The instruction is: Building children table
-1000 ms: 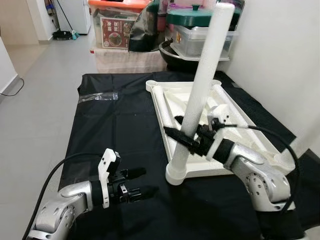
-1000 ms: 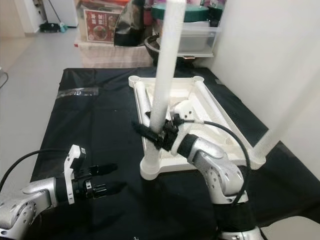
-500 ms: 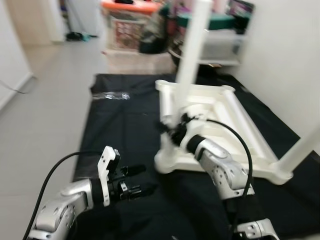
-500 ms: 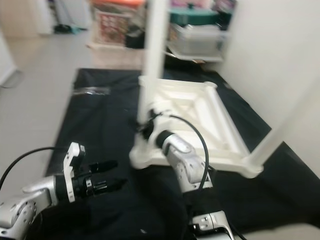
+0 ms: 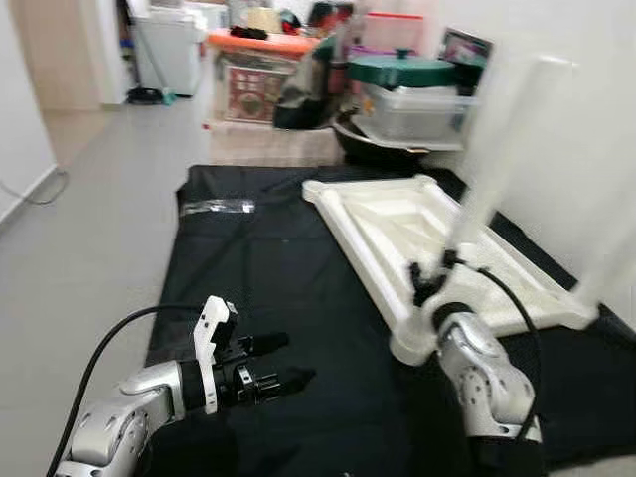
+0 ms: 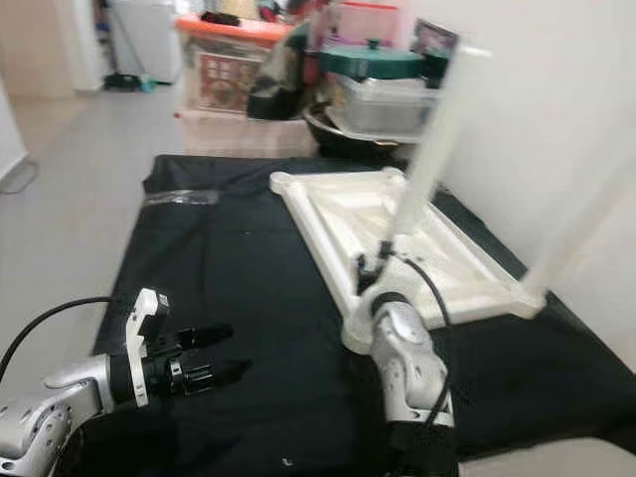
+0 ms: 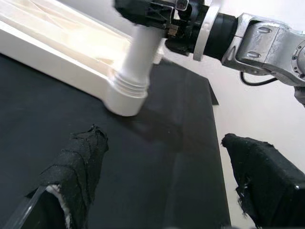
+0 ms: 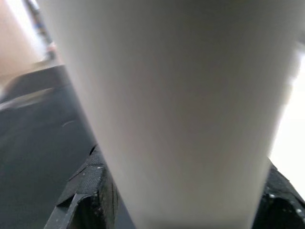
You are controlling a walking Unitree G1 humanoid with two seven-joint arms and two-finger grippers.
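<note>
Table top (image 5: 393,234) has swung since a second ago: its near corner with the leg (image 5: 487,164) now sits further right on the black mat (image 5: 258,288), leg blurred. Right gripper (image 5: 429,281) is clamped around the leg just above the corner socket. Left gripper (image 5: 270,364) hovers low over the mat, fingers (image 7: 76,167) spread, holding nothing, well apart from the table.

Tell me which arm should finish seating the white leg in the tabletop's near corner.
Right. The right gripper is clamped on the table leg just above the corner socket of the upturned tabletop. The left gripper hovers open over the black cloth, well away.
</note>
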